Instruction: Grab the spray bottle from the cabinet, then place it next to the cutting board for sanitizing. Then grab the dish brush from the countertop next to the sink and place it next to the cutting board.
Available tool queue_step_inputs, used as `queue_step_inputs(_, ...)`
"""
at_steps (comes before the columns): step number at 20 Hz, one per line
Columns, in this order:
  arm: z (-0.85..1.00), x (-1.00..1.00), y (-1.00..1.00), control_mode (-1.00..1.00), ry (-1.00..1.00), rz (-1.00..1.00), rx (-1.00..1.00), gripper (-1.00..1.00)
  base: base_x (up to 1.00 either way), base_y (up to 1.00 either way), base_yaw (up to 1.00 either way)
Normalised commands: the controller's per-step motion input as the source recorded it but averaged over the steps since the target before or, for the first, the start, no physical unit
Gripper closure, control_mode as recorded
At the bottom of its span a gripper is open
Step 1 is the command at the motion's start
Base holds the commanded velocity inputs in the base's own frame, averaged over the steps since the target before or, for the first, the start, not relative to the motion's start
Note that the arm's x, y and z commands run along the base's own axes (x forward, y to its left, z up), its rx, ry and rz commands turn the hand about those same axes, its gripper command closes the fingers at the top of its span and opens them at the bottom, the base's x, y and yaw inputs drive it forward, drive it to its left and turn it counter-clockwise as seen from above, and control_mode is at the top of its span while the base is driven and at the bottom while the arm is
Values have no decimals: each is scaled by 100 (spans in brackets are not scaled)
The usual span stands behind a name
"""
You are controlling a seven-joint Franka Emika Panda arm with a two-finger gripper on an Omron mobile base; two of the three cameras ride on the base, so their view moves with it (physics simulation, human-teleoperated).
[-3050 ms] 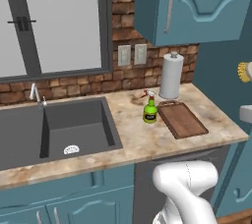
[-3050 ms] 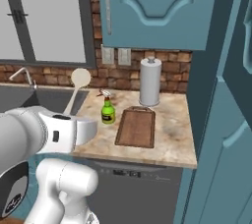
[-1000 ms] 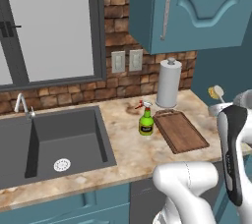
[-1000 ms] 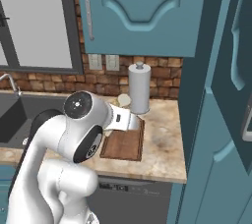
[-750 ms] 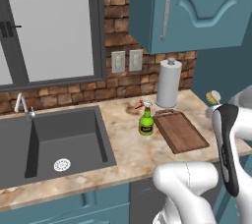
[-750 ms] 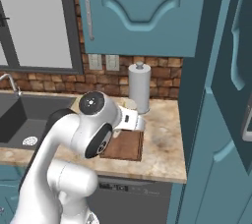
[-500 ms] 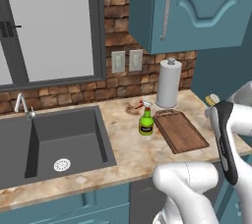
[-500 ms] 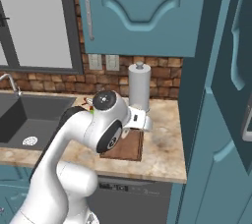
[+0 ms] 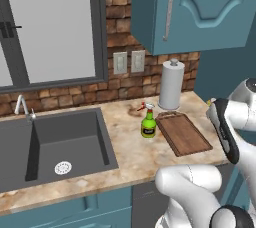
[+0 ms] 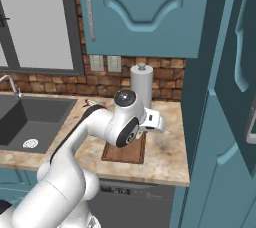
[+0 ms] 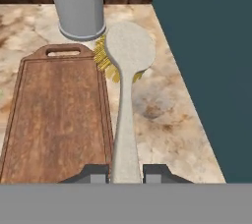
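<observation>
Looking across the beige marbled stone desk point(image 9: 125, 157) with its rusty-brown blotches, you have the deep dark-grey rectangular sink point(image 9: 50, 142) at the left and the dark brown rectangular wooden cutting board point(image 9: 183, 133) with its grooved rim and small handle toward the right end, with the tall white paper-towel roll point(image 9: 171, 84) standing just behind its handle end. The small green spray bottle point(image 9: 148, 123) with the black label and red-and-white nozzle already stands upright just beside the board's left edge, so that half of the job looks done. Your pincer point(image 11: 125, 171) is clamped narrow on the handle end of the pale grey long-handled dish brush point(image 11: 126, 95), whose rounded head and yellow bristles hang over the bare desk just to the right of the board, near the foot of the paper-towel roll. I judge the brush light and stiff, a hard plastic stick that will not sag, though the smooth handle could swivel in a grip this far from the head; a hold nearer the middle would steady it. The bristles are the only soft part, so lay them down gently. The spot beneath looks free, squeezed between the board and the tall teal cabinet point(image 11: 206, 70) at the right.
</observation>
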Motion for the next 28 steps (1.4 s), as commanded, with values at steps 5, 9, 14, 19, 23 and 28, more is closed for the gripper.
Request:
queue_step_inputs(5, -46, 28, -11, -100, -2, 0, 0, 100, 0, 0, 0)
queue_step_inputs(9, -62, 36, -9, -100, 0, 0, 0, 100, 0, 0, 0)
queue_step_inputs(14, -63, 38, -5, -100, 0, 0, 0, 100, 0, 0, 0)
queue_step_inputs(19, -31, 24, -5, -100, 0, 0, 0, 100, 0, 0, 0)
queue_step_inputs(23, -28, 16, -1, -100, 7, 0, 0, 100, 0, 0, 0)
queue_step_inputs(28, -31, 18, -7, -100, 11, 0, 0, 100, 0, 0, 0)
